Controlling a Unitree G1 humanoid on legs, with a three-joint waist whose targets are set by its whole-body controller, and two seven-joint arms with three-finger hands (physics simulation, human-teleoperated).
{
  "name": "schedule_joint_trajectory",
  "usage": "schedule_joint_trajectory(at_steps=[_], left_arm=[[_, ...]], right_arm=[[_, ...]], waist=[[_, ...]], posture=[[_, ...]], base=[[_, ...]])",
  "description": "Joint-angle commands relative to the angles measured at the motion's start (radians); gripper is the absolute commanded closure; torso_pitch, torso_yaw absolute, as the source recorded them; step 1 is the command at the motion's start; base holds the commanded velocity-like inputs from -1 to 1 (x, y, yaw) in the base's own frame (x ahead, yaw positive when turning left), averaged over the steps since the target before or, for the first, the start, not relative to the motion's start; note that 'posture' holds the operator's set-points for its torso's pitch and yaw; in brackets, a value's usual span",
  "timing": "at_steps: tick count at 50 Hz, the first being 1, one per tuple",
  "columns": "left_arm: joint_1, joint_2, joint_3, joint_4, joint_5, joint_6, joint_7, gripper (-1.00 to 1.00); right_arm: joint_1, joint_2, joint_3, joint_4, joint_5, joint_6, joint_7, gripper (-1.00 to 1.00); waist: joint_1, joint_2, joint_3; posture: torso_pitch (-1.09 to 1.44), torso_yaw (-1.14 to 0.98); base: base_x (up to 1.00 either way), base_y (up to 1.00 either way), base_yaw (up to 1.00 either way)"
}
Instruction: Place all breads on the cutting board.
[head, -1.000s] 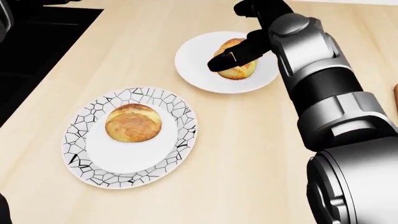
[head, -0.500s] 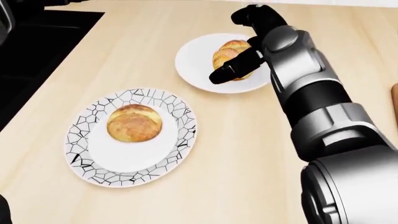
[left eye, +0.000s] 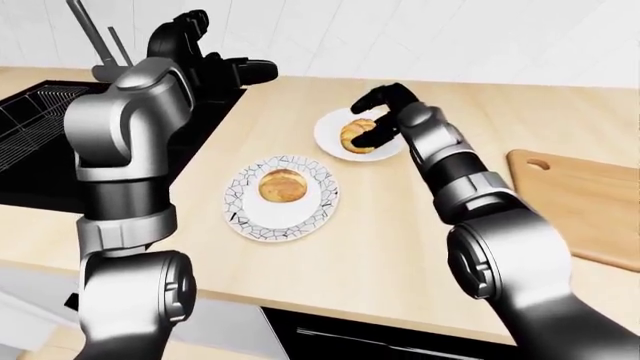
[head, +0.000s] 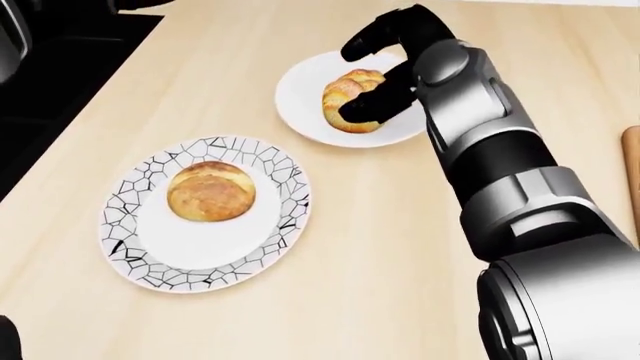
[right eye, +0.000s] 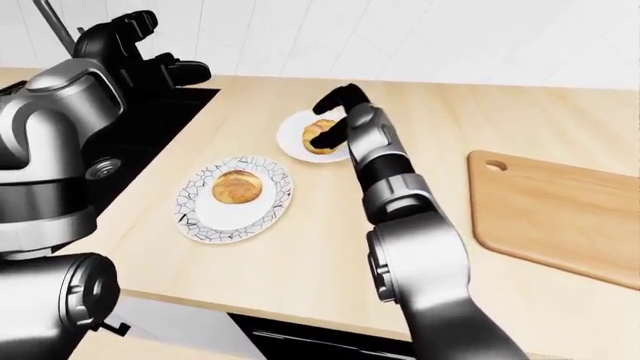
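A golden croissant-like bread (head: 345, 101) stands tilted on a small white plate (head: 300, 97) at the top of the head view. My right hand (head: 352, 79) is open around it: the thumb (head: 378, 101) presses its right side, and the other fingers (head: 385, 30) arch above without touching. A round bun (head: 210, 190) lies on a crackle-patterned plate (head: 135, 247) lower left. The wooden cutting board (right eye: 560, 210) lies bare at the right. My left hand (left eye: 235, 71) is raised at upper left, open and holding nothing.
A black sink with a dish rack (left eye: 45, 112) and a faucet (left eye: 95, 41) fills the left side under my left arm. Light wooden counter (head: 380, 247) runs between the plates and the board. A white tiled wall (right eye: 450, 37) closes the top.
The croissant has tipped up onto its edge and shifted left on its plate. My right hand's fingers have closed in above it, thumb still against it. The camera moved slightly.
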Motion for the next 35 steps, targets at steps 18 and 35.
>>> schedule_joint_trajectory(at_steps=[18,35], left_arm=[[-0.019,0.014,0.012,-0.048,-0.007,-0.03,0.0,-1.0],[0.158,0.041,-0.001,-0.271,0.01,0.071,-0.084,-1.0]], right_arm=[[-0.134,-0.003,-0.116,0.013,0.152,0.0,-0.155,1.0],[-0.281,-0.052,-0.081,0.019,0.208,0.06,-0.152,1.0]], waist=[[0.002,0.003,-0.032],[-0.001,0.006,-0.025]], posture=[[0.0,0.0],[0.0,0.0]], base=[[0.0,0.0,0.0],[0.0,0.0,0.0]])
